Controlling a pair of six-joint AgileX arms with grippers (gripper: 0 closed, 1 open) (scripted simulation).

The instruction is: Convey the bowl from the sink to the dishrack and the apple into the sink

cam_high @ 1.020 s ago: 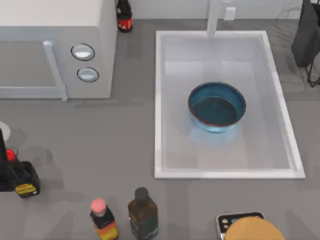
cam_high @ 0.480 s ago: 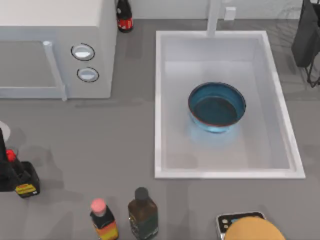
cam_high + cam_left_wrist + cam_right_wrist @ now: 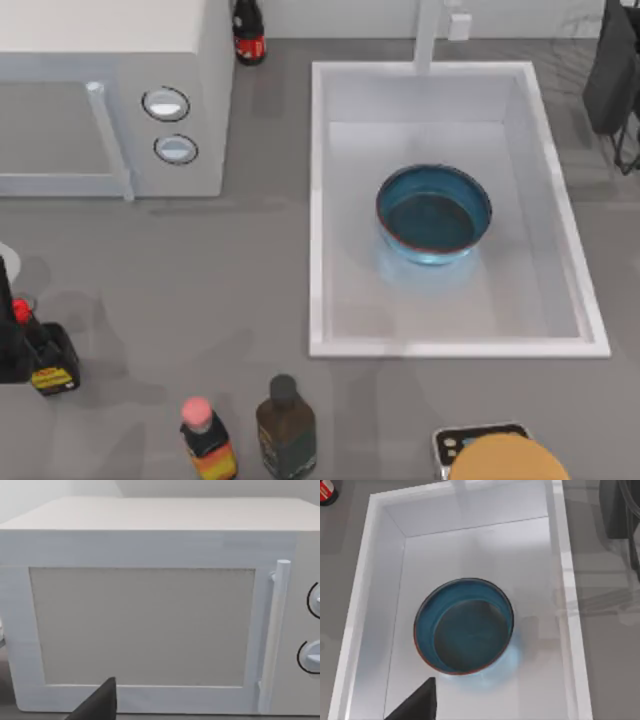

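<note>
The blue bowl [image 3: 434, 215] with a thin red rim stands upright in the middle of the white sink [image 3: 318, 200], and it is seen from above in the right wrist view as bowl [image 3: 464, 626] in sink [image 3: 567, 580]. A dark part of my right gripper [image 3: 417, 705] hangs above the sink, apart from the bowl. The black wire dishrack [image 3: 612, 80] stands at the back right, cut by the picture's edge. A dark part of my left gripper [image 3: 97, 705] faces the microwave door [image 3: 142, 625]. The apple is out of view.
A white microwave [image 3: 110, 95] fills the back left. A dark bottle [image 3: 248, 30] stands just right of it. Near the front edge are a pink-capped bottle [image 3: 206, 440], a dark brown bottle [image 3: 285, 430] and a tan disc [image 3: 505, 460] on a scale. A red-capped bottle [image 3: 45, 360] lies far left.
Faint shadows have shifted on the counter in front of the sink. The bowl and the other things have not moved.
</note>
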